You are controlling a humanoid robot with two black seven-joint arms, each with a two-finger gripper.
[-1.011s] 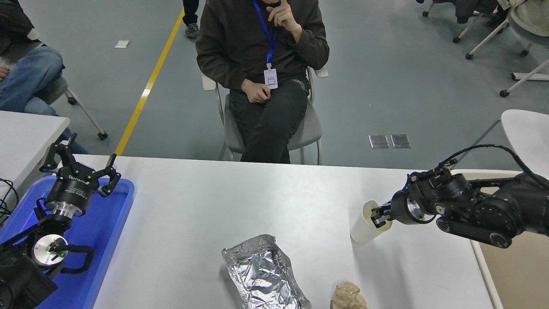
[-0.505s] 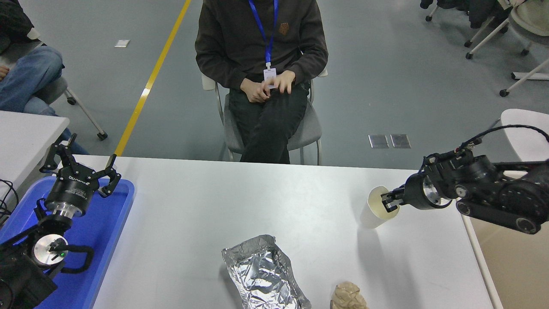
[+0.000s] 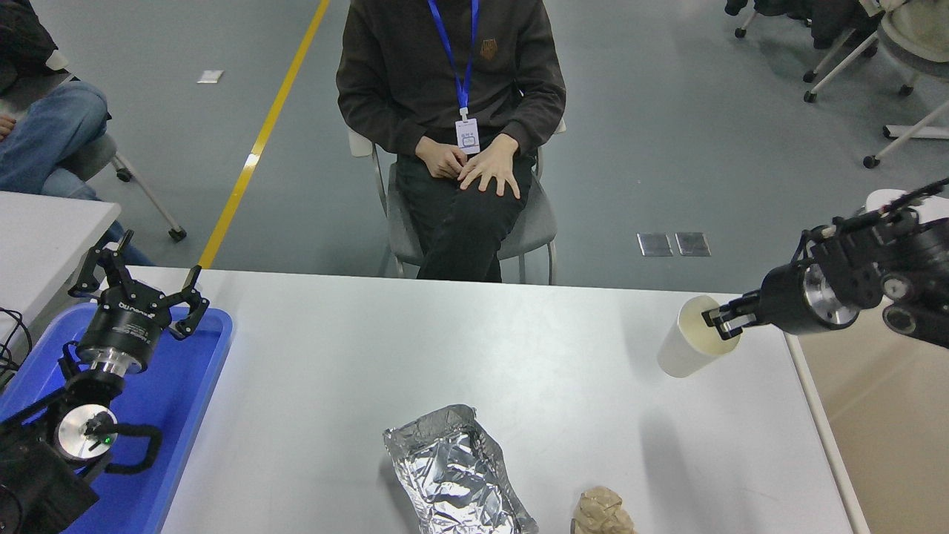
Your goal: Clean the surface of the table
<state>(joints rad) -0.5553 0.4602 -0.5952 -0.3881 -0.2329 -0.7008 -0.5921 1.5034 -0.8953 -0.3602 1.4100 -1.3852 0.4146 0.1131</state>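
Note:
The table surface (image 3: 415,348) is a wide light grey-white top across the lower half of the view. My right gripper (image 3: 723,320) is shut on the rim of a white paper cup (image 3: 686,350) and holds it tilted, above the table near its right edge. A crumpled foil bag (image 3: 456,471) lies at the front centre. A crumpled brown paper ball (image 3: 602,512) lies to its right at the front edge. My left gripper (image 3: 141,285) is open and parked over a blue tray (image 3: 178,400) at the left.
A beige bin (image 3: 890,430) stands beside the table's right edge. A person sits on a chair (image 3: 534,222) at the far side, hands on lap. A smaller white table (image 3: 44,237) is at the left. Another seated person shows at the upper left.
My right gripper has carried the cup up and to the right, toward the table's right edge. The seated person lowered a hand to the lap. The left arm has not moved.

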